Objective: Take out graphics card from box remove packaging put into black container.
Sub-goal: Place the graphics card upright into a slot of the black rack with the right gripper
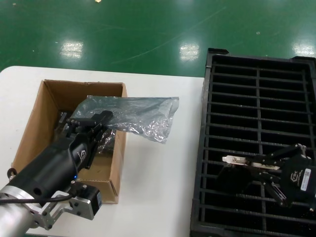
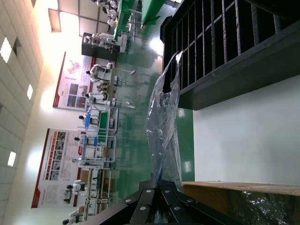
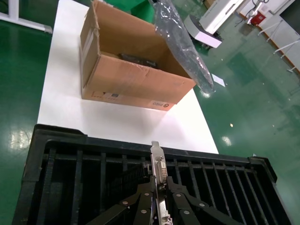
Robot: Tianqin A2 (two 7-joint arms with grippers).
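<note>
On the left, the left tool [image 1: 101, 121] is up over the brown box [image 1: 45, 111], which sits on the white bench [image 1: 158, 173]. This tool is clenched on one end of the shiny bag [image 1: 140, 116]. The bag sticks out sideways from the tool, over the box wall and toward the black tray [image 1: 256, 89], and it hangs in the air without touching the bench. It looks empty and floppy. More wrapped things lie down inside the box. On the right, the right tool [image 1: 266, 170] is over the black tray, near its close end. It is clenched on the card [image 3: 159, 176], which stands on its edge with the silver end plate pointing toward the box. The card's long side runs the same way as the thin slots, and it sits just over one of them. So I think the card only has to go straight down, and the right tool is the one to do it.
</note>
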